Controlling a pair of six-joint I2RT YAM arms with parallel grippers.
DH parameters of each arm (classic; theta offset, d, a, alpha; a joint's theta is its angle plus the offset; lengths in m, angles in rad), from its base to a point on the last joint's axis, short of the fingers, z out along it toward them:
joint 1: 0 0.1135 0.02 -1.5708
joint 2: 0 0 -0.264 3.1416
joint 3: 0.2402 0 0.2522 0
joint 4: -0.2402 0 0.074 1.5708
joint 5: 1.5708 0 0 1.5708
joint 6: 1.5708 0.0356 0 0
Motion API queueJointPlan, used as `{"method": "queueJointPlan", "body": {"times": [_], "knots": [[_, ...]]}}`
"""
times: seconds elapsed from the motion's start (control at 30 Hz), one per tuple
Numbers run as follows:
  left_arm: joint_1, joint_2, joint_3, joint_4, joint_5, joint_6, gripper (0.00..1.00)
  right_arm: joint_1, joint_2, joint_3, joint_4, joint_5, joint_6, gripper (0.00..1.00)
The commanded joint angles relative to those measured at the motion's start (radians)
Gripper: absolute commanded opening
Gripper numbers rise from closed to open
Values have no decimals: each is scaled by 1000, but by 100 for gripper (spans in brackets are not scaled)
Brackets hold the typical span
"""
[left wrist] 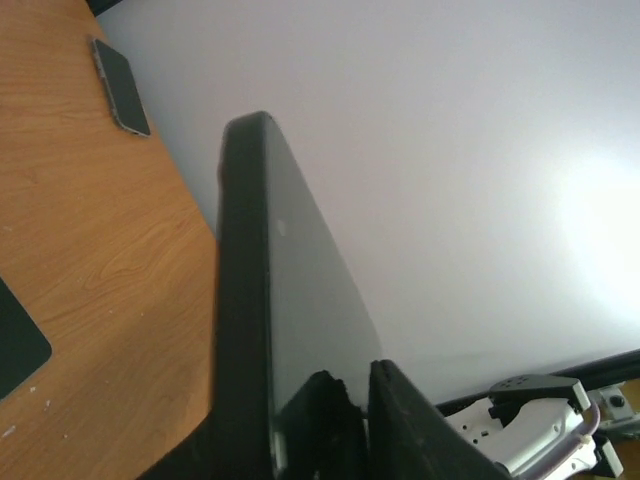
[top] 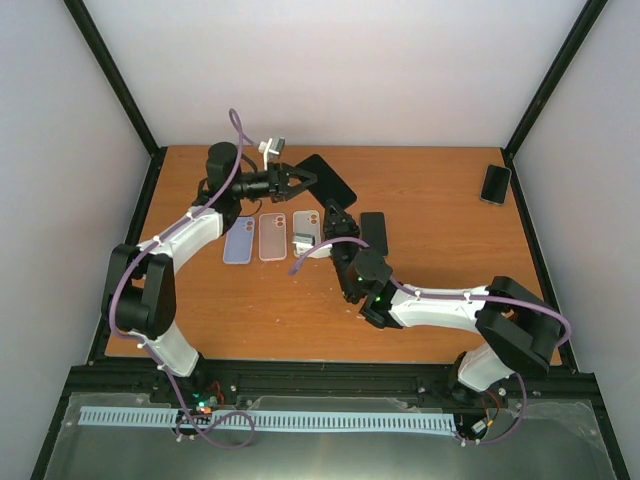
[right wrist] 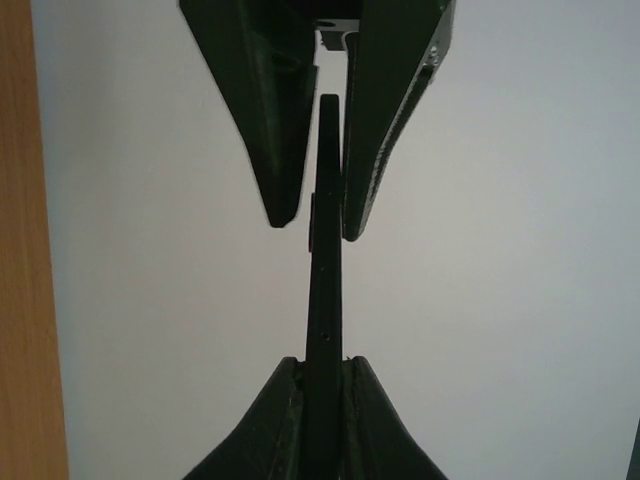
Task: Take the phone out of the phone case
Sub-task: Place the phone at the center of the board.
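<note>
A black phone (top: 330,178) in its black phone case (left wrist: 240,300) is held off the table, tilted, between my two grippers. My right gripper (top: 335,215) is shut on its near end, and the slab (right wrist: 325,290) stands edge-on between those jaws (right wrist: 322,362). My left gripper (top: 305,181) straddles the far end with its jaws nearly closed. One of its fingers (left wrist: 400,420) touches the glass screen (left wrist: 300,300). In the right wrist view a thin gap shows between the other finger (right wrist: 275,150) and the case.
Three empty cases lie in a row on the wooden table (top: 430,280): lavender (top: 238,240), pink (top: 272,237) and pale (top: 310,235). A black slab (top: 374,232) lies right of them. Another phone (top: 495,184) sits at the far right corner. White walls enclose the table.
</note>
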Motion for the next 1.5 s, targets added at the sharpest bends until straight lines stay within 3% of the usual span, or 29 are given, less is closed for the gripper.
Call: {"method": "queueJointPlan", "body": {"times": [0.0,0.1,0.2,0.53,0.77,0.93,1.13,1.3,1.47], "knots": [[-7,-32,-15,90,14,-51,22,12,5,20,144,-3,-27,3],[-7,-28,-16,106,15,-69,11,13,4,19,155,-4,-30,5],[-7,-26,-11,112,14,-77,1,13,-3,13,167,-5,-31,15],[0,-9,39,80,11,-36,1,12,-69,-34,121,-4,4,65],[16,28,118,-27,9,88,1,12,-157,-69,-16,4,106,87],[22,41,175,-119,-18,223,1,9,-220,-75,-153,18,211,96],[27,62,233,-245,-62,387,1,-18,-277,-50,-345,36,351,99],[27,67,243,-307,-94,498,1,-83,-341,58,-692,22,646,100],[27,60,240,-328,-79,581,1,-191,-396,254,-1176,-165,989,100]]}}
